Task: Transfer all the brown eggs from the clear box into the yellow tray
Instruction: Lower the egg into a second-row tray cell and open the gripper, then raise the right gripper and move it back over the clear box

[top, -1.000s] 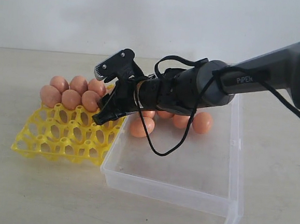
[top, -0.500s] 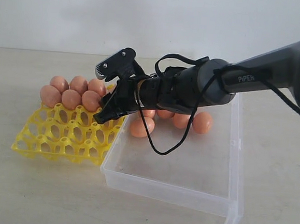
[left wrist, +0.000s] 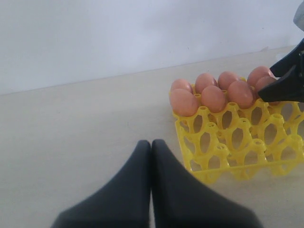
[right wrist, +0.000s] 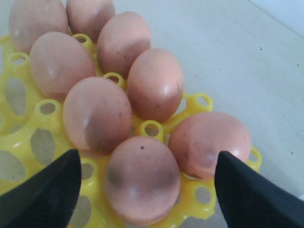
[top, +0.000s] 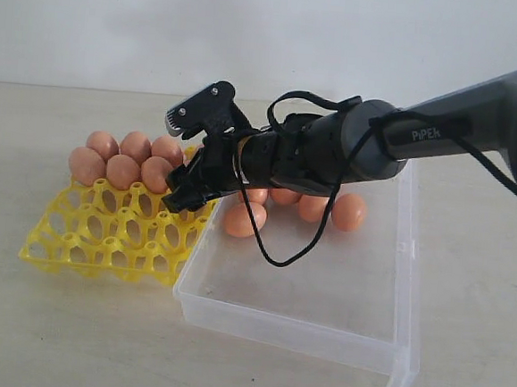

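Note:
The yellow tray (top: 103, 239) lies left of the clear box (top: 319, 328). Several brown eggs (top: 121, 169) fill the tray's far cups, and several more (top: 243, 219) lie in the box, partly hidden by the right arm. My right gripper (top: 179, 159) hangs open over the tray's corner nearest the box. In the right wrist view its gripper (right wrist: 147, 159) straddles an egg (right wrist: 142, 178) seated in a cup, with both fingers clear of it. My left gripper (left wrist: 151, 142) is shut and empty, well above the table beside the tray (left wrist: 237, 142), and is out of the exterior view.
A loose black cable (top: 276, 253) droops from the right arm over the box. The box's flange (top: 398, 384) juts down at the front right corner. A pale wall (top: 253, 32) stands behind the table.
The right gripper has stayed in place and its jaws have opened wider. The eggs and the tray have not moved.

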Controlling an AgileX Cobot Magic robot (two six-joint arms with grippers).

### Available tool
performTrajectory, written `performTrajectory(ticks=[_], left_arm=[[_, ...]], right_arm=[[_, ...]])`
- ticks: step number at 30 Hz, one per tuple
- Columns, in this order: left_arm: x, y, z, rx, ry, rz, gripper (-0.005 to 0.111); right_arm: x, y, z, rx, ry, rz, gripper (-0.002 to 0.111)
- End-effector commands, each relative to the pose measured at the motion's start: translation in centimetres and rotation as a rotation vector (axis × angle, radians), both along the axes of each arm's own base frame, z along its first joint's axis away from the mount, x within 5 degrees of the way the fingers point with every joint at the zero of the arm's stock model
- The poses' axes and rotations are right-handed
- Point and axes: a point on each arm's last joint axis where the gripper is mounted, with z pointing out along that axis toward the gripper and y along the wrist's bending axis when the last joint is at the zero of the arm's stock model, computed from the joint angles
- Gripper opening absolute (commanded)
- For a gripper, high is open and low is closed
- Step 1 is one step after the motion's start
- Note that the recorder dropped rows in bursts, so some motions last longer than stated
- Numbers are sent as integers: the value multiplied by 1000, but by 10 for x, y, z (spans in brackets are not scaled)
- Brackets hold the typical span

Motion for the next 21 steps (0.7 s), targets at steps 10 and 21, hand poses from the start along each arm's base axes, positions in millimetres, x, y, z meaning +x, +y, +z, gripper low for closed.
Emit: performTrajectory(ticks=[10, 21], left_arm=[[0, 0, -1, -12, -1, -1, -4], [0, 0, -1, -12, -1, -1, -4]], right_arm=[[1, -17, 52, 33, 24, -202, 72], [-32, -45, 116, -323, -44, -388, 1]])
